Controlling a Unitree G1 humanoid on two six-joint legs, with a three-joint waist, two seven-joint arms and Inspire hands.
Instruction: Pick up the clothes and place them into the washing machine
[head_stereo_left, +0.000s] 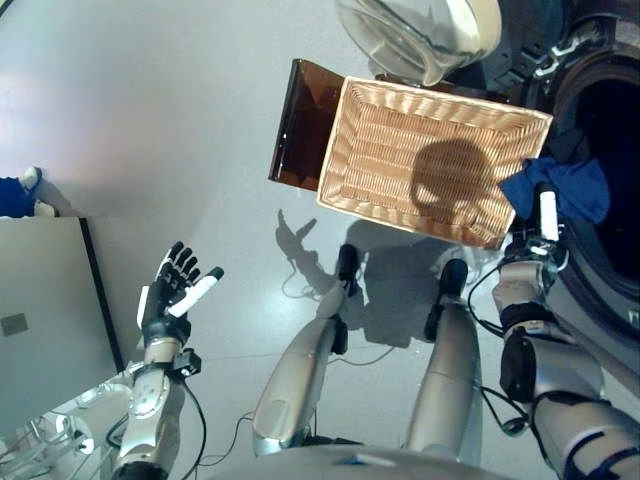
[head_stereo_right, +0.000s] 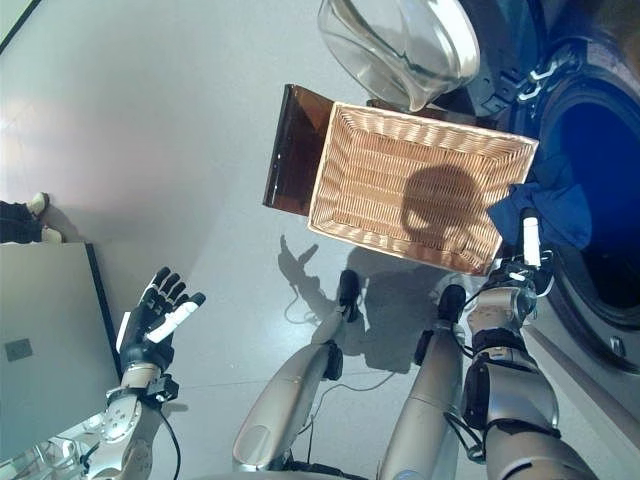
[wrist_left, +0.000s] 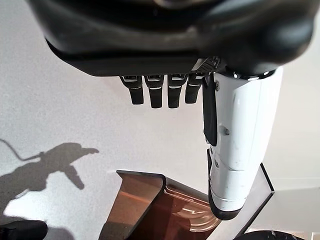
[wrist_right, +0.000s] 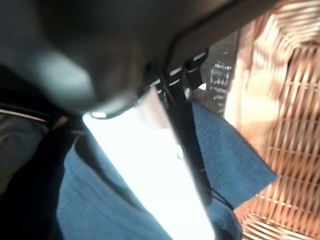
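My right hand (head_stereo_left: 541, 232) is raised at the mouth of the washing machine (head_stereo_left: 610, 130), its white thumb lying against the blue garment (head_stereo_left: 562, 185), but my fingers are hidden under the cloth and I cannot tell whether they grip it. The garment hangs over the drum's lower rim, one corner reaching the edge of the empty wicker basket (head_stereo_left: 400, 150) beside it, which sits against a brown plastic stand (head_stereo_left: 298, 120). My left hand (head_stereo_left: 172, 296) hangs over the floor (head_stereo_left: 150, 100), well apart, fingers relaxed and holding nothing.
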